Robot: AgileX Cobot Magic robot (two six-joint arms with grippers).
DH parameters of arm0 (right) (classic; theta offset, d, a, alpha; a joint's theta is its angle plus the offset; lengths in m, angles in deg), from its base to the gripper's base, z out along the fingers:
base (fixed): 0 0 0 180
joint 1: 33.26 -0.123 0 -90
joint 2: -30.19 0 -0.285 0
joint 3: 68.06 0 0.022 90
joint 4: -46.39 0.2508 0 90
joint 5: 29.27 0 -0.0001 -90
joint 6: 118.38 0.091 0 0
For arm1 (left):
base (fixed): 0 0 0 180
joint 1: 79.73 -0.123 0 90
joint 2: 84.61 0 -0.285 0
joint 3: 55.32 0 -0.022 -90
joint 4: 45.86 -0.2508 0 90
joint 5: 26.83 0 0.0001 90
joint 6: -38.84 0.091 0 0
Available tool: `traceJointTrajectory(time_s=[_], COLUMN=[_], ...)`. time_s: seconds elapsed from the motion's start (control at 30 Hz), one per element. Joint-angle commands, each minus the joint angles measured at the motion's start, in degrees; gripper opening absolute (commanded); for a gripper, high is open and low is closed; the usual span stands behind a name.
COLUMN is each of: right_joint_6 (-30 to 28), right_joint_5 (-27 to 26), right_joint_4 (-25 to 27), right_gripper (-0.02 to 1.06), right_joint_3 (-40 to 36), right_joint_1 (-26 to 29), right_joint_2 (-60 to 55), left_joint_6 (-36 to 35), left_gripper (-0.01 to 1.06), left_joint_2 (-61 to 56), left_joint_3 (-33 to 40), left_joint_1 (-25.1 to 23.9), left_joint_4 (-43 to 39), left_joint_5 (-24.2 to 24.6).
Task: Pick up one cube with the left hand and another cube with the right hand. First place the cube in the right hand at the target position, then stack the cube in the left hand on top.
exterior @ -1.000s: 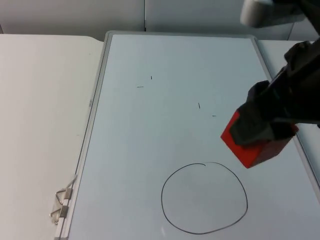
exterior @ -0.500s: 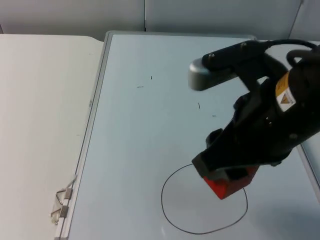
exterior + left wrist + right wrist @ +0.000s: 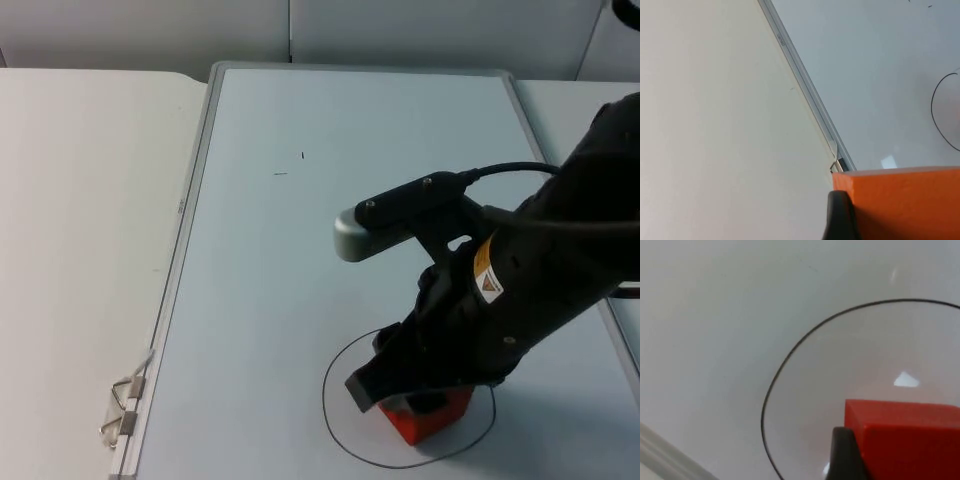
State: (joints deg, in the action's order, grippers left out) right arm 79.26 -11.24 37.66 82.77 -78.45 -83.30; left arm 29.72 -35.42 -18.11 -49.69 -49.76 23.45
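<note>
Over the drawn circle [image 3: 408, 398] on the whiteboard [image 3: 300, 250], the right gripper [image 3: 415, 400] held the red cube [image 3: 425, 415], fingers pinching it, low inside the ring; whether it touched the board could not be told. Release was judged not yet done. Left gripper [image 3: 890, 220] waited off the board's edge, fingers clamped on the orange cube [image 3: 900, 200], stacking left to do. Red cube sat turned, one corner toward the camera; no long axis.

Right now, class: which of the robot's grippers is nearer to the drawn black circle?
Right. The right gripper holds the red cube over the circle. The left gripper grips the orange cube by the whiteboard frame, away from it.
</note>
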Motion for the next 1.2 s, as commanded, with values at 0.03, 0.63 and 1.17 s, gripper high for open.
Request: traceJointTrajectory(time_s=[0.03, 0.63, 1.17], right_joint_6=[0.3, 0.3, 0.3], right_joint_5=[-2.1, -0.8, 8.3], right_joint_4=[-0.8, -1.9, -1.9], right_gripper=[0.00, 0.00, 0.89], right_joint_3=[0.1, 0.1, 4.3], right_joint_1=[-0.2, -0.2, -0.2], right_joint_2=[-0.7, -4.3, -3.6], left_joint_6=[-0.5, -0.5, -0.5], left_gripper=[0.23, 0.23, 0.23], left_joint_2=[-0.3, -0.3, -0.3], left_joint_3=[0.1, 0.1, 0.1], left_joint_1=[0.4, 0.4, 0.4], left_joint_4=[0.5, 0.5, 0.5], left_joint_5=[-0.9, -1.0, -1.0])
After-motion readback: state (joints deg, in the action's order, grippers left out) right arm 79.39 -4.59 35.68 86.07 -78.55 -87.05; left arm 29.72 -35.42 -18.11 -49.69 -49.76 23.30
